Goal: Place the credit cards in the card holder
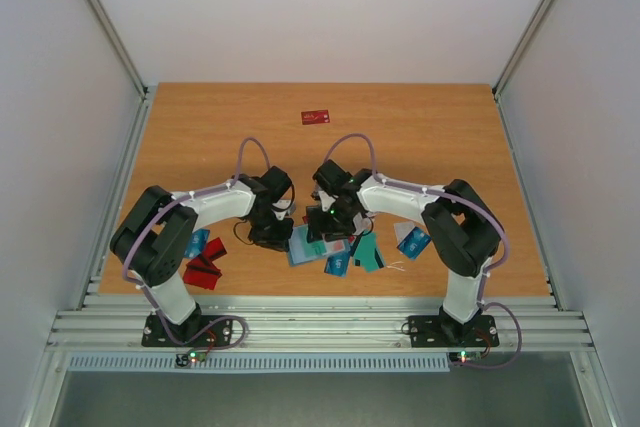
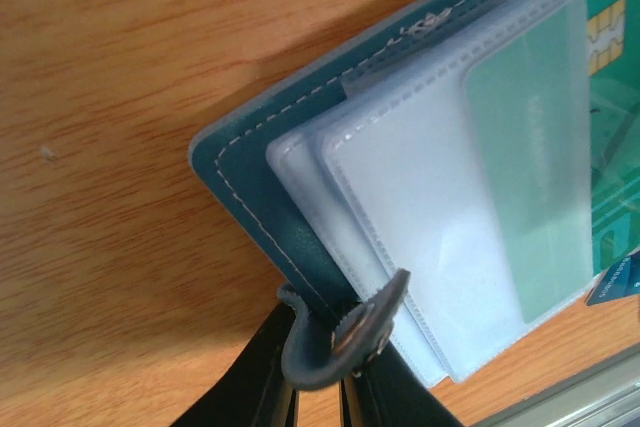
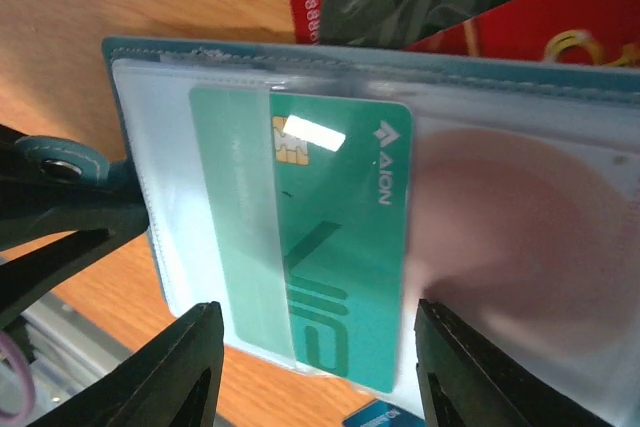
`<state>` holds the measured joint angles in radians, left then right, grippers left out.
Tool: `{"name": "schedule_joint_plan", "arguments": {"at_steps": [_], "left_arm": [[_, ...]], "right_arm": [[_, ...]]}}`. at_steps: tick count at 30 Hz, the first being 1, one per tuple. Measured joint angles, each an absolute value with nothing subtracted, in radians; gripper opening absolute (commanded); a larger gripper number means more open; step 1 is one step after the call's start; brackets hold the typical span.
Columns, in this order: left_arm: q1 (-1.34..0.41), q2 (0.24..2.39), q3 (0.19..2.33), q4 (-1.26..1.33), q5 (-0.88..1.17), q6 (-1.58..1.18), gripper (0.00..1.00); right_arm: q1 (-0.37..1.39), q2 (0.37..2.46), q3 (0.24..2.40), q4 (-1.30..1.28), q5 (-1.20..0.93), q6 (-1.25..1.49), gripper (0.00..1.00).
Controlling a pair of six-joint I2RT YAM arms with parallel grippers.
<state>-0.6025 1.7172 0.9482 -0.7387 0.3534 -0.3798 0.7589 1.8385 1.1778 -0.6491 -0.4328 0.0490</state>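
Note:
The card holder (image 1: pixel 303 247), a teal-blue wallet, lies open on the table between my grippers. In the left wrist view its cover (image 2: pixel 250 182) and clear inner pockets (image 2: pixel 410 217) show. My left gripper (image 2: pixel 322 382) is shut on the holder's edge by the snap strap (image 2: pixel 340 332). In the right wrist view a green credit card (image 3: pixel 345 247) lies partly slid into a clear pocket (image 3: pixel 180 197). My right gripper (image 3: pixel 318 372) is open, its fingers (image 3: pixel 185 367) straddling the card's near end. My left gripper (image 1: pixel 270 225) and right gripper (image 1: pixel 330 225) face each other over the holder.
Loose cards lie along the near edge: red ones (image 1: pixel 205 269) and a blue one (image 1: pixel 196 243) at left, teal (image 1: pixel 366 252) and blue (image 1: pixel 338 266) right of the holder, one more (image 1: pixel 412 239) further right. A single red card (image 1: pixel 316 117) lies far back. Red cards (image 3: pixel 560 7) lie just beyond the holder.

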Motion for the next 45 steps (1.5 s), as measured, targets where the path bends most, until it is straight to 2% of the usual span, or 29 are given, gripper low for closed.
{"name": "schedule_joint_plan", "arguments": {"at_steps": [19, 34, 45], "left_arm": [[-0.603, 1.718, 0.948, -0.738, 0.356, -0.376, 0.14], [-0.603, 1.721, 0.954, -0.744, 0.353, -0.372, 0.14], [-0.611, 1.706, 0.946, -0.738, 0.336, -0.370, 0.14]], "right_arm": [[0.821, 1.936, 1.275, -0.690, -0.415, 0.052, 0.51], [0.828, 1.934, 1.276, -0.683, -0.445, 0.067, 0.50], [0.822, 1.798, 1.274, -0.742, -0.434, 0.045, 0.51]]}}
